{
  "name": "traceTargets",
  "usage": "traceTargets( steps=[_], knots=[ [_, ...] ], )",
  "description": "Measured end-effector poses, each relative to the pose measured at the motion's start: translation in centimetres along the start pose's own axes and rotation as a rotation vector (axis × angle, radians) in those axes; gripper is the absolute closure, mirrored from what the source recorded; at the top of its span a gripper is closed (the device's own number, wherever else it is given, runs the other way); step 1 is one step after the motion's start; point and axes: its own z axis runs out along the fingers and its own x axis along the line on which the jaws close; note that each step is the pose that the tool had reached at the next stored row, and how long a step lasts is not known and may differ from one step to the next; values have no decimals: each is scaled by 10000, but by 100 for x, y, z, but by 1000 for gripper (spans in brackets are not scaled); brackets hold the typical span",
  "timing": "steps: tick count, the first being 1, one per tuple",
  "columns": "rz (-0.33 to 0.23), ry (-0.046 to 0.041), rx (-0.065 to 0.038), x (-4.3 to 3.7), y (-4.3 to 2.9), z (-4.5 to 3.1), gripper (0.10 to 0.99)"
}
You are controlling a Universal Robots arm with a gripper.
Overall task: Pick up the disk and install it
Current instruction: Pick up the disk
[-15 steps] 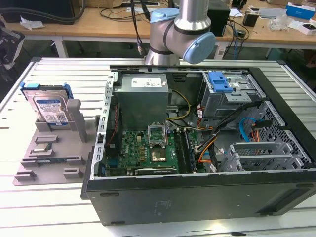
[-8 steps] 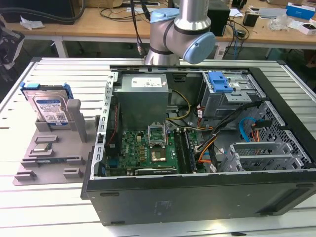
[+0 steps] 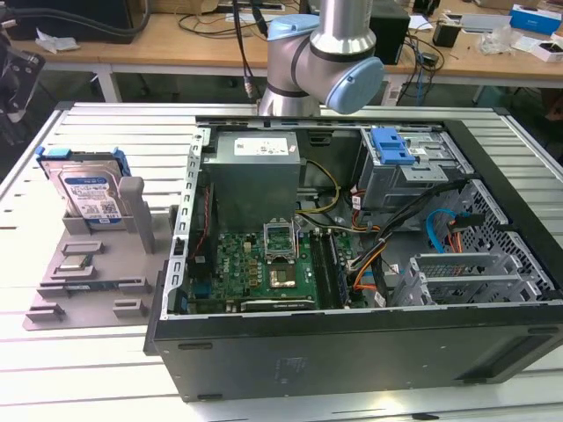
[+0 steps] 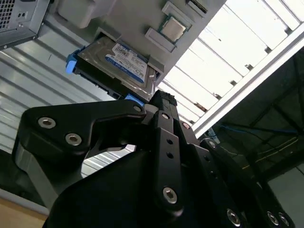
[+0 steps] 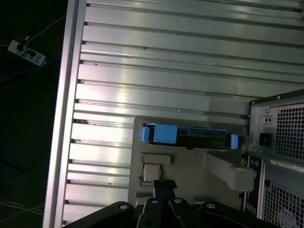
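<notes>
The disk (image 3: 88, 189) is a silver hard drive with a white-and-blue label and blue side rails. It leans on edge in a grey holder (image 3: 84, 299) on the table at the exterior view's left. In the first wrist view the disk (image 4: 118, 64) (image 5: 187, 135) lies beyond the fingertips, with a clear gap to them; in the second they are right at its near corner. My gripper (image 4: 163, 99) (image 5: 164, 184) is shut with nothing in it; its black links meet in one narrow tip.
An open computer case (image 3: 352, 334) fills the middle of the table, with a blue clip (image 3: 391, 145) on its drive cage. A small square processor chip (image 3: 77, 262) lies on the grey holder. The arm's elbow (image 3: 321, 53) stands behind the case.
</notes>
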Motion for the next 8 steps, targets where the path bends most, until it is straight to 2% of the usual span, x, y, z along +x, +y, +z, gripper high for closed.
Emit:
traceTargets(
  steps=[2, 5, 8],
  knots=[
    [-817, 37, -22, 0, 0, 0, 980],
    [-1268, 58, -34, 0, 0, 0, 980],
    [-1975, 89, -52, 0, 0, 0, 980]
  ],
)
